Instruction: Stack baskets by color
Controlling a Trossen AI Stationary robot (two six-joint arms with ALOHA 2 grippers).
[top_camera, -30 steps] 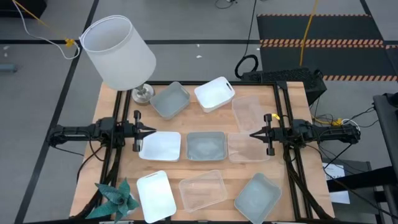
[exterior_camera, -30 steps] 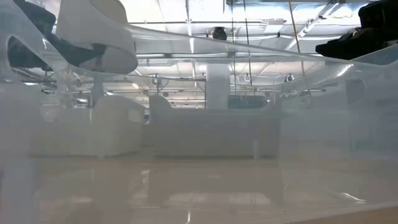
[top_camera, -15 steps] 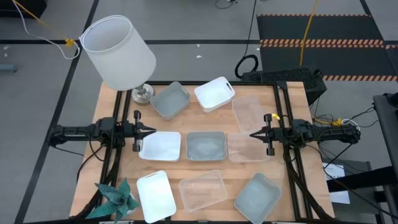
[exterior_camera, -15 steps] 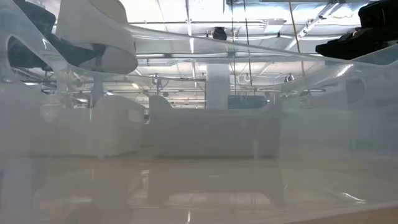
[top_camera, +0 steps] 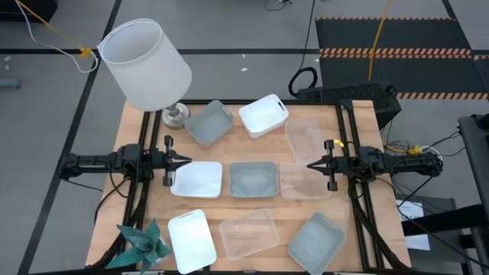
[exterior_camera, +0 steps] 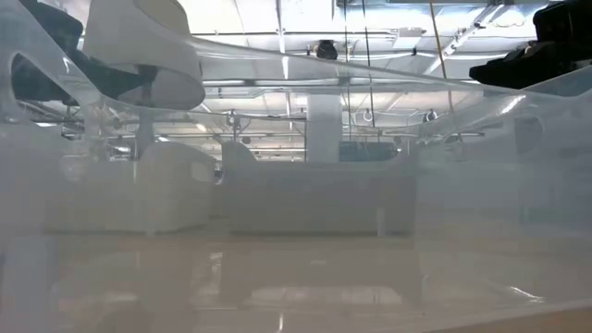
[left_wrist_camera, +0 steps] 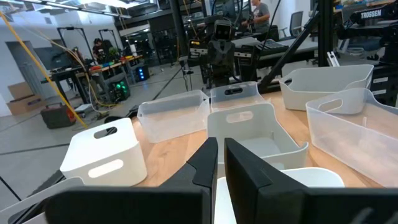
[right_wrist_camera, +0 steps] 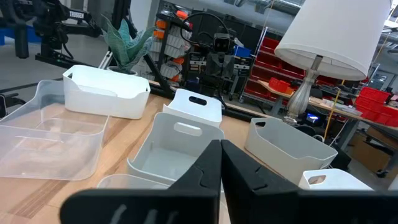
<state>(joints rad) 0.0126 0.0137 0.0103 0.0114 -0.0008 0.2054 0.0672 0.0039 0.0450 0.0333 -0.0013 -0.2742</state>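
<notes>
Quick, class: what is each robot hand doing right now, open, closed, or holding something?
Left hand: nearly closed, holding nothing, by the white plastic basket.
Right hand: closed, empty, over the clear plastic basket.

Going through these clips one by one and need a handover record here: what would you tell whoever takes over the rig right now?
Left pincer: nearly shut, empty, at the left edge of the middle white basket.
Right pincer: shut, empty, over the middle clear basket.
Baskets: nine, all separate on the table. Back row grey, white, clear; middle row white, grey, clear; front row white, clear, grey.
Done: nothing stacked.
Left: all three colour stacks.
</notes>
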